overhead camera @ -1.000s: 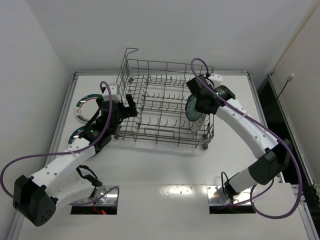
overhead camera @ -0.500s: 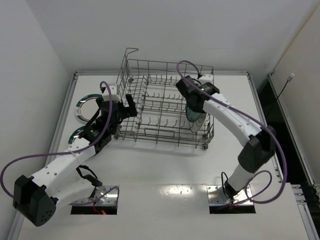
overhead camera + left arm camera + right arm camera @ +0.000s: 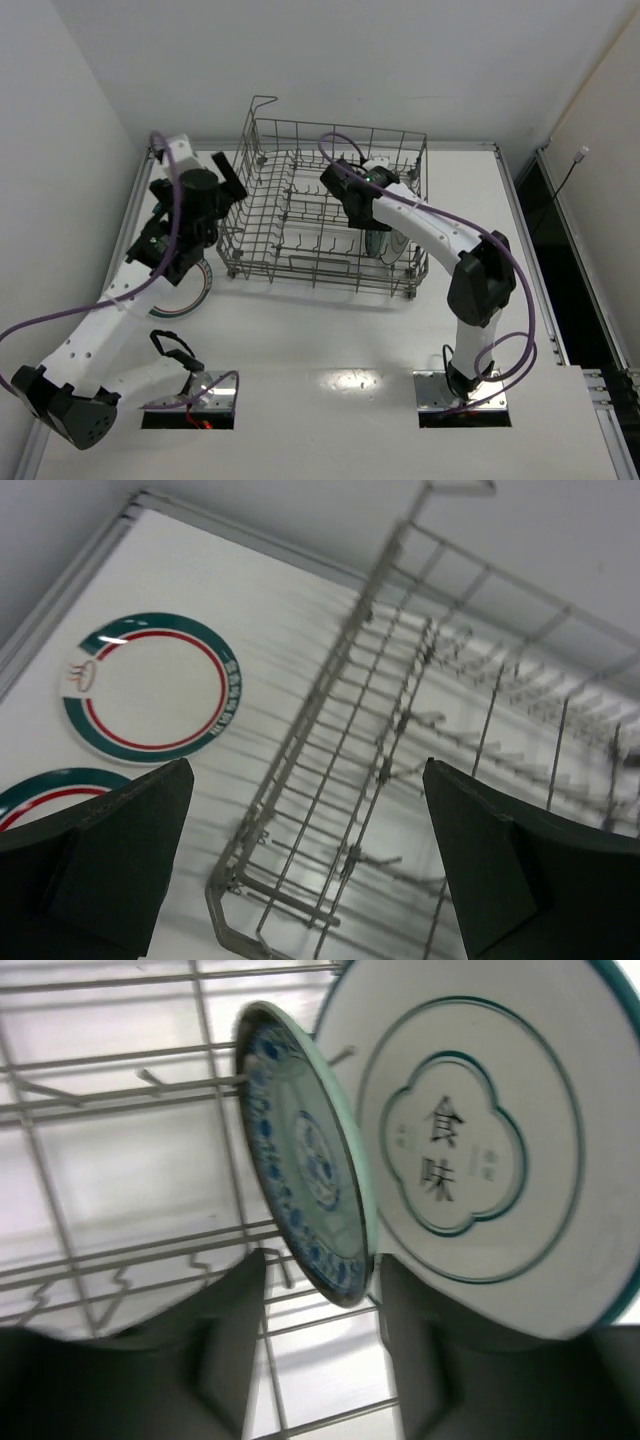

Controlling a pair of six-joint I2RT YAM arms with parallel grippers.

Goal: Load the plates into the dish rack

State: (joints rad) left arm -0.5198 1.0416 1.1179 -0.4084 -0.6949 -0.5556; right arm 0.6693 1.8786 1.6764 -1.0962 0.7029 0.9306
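**Top view with both wrist views: release of the second plate.** The right gripper (image 3: 365,205), clenched on the teal-blue patterned plate (image 3: 300,1200) a moment ago, now has its jaws parted. In the right wrist view the fingers (image 3: 225,1350) stand either side of the plate's lower rim with a gap on the left side, so the plate is let go. It stands on edge among the tines, just beside the white plate with the centre pattern (image 3: 480,1150). Both sit at the 3 o'clock end of the dish rack (image 3: 300,268).

The right arm has swung in over the rack from 3 o'clock. The left arm has risen toward the rack's 10 o'clock corner, and the left gripper (image 3: 308,770) is spread wide and empty as before.

**Count.**
- Plates: four.
- In the rack: two.
- On the table at 9 o'clock of the rack: two, a whole banded plate (image 3: 150,695) and the edge of a second banded plate (image 3: 40,795).
- Racks: one.
- Arms: two.

By this count the task stands half done, and the left arm looks best placed for the remaining pair.
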